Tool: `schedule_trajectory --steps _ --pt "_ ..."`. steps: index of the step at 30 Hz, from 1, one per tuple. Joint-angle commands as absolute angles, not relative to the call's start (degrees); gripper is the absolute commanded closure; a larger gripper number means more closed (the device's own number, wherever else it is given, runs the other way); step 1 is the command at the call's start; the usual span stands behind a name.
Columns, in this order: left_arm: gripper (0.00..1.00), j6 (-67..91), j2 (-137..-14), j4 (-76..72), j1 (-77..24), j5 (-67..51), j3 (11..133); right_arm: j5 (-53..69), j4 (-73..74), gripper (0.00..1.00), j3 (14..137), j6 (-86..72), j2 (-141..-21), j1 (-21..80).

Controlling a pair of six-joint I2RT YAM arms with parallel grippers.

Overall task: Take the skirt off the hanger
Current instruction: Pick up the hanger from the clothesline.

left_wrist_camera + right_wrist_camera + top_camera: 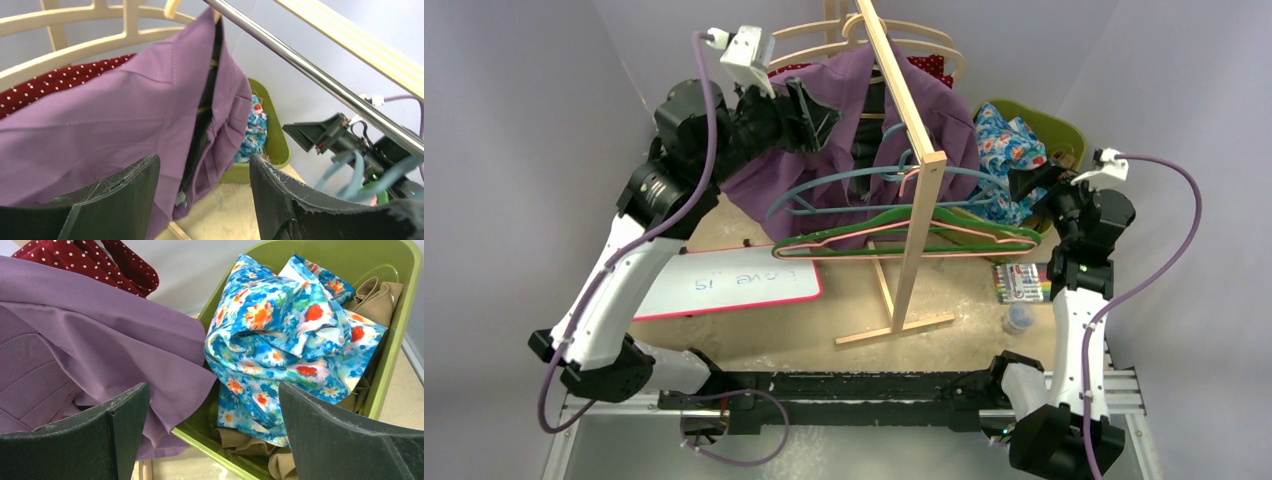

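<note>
Purple cloth skirt (949, 125) — its hanger hidden under the folds. Red white-dotted garment (115, 265) mostly covered behind it. Tan cloth (380, 290) half buried beneath blue floral fabric (285, 335) in the green plastic bin (350, 257). Handwriting on the white pink-edged board (734, 285) — it reads "Love is".

The white-and-black left arm (619, 275) is seen raised and stretched forward, its black two-finger left gripper (204, 160) held with jaws parted; the right arm (1079, 330) is folded upright, its right gripper (212, 387) spread wide.
</note>
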State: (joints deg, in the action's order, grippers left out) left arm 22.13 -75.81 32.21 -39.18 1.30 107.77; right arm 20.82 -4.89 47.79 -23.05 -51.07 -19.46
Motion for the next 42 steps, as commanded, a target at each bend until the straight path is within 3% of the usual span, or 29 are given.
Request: schedule_trajectory --steps 1,12,21,29,34,42 --pt "0.35 24.27 -78.42 25.78 -35.29 -6.02 112.61 22.37 -7.17 0.01 48.82 -22.42 -51.07 -18.75" --pt "0.41 25.55 -84.93 21.09 -31.99 -9.41 119.1 23.08 -7.08 0.01 48.67 -23.08 -50.7 -18.28" --pt "0.38 5.63 -87.55 40.04 -27.91 -1.6 128.16 22.19 -4.78 0.01 49.2 -22.11 -49.59 -14.75" --pt "0.39 9.51 -89.25 38.2 -21.96 -9.71 124.79 21.19 -4.4 0.01 49.82 -21.21 -50.52 -13.38" --pt "0.41 13.47 -89.73 36.4 -17.14 -23.28 122.43 19.68 -5.1 0.01 48.53 -20.92 -49.35 -12.78" --pt "0.42 13.14 -88.03 34.63 -16.08 -28.86 116.98 19.69 -5.33 0.01 48.69 -20.97 -50.65 -12.66"
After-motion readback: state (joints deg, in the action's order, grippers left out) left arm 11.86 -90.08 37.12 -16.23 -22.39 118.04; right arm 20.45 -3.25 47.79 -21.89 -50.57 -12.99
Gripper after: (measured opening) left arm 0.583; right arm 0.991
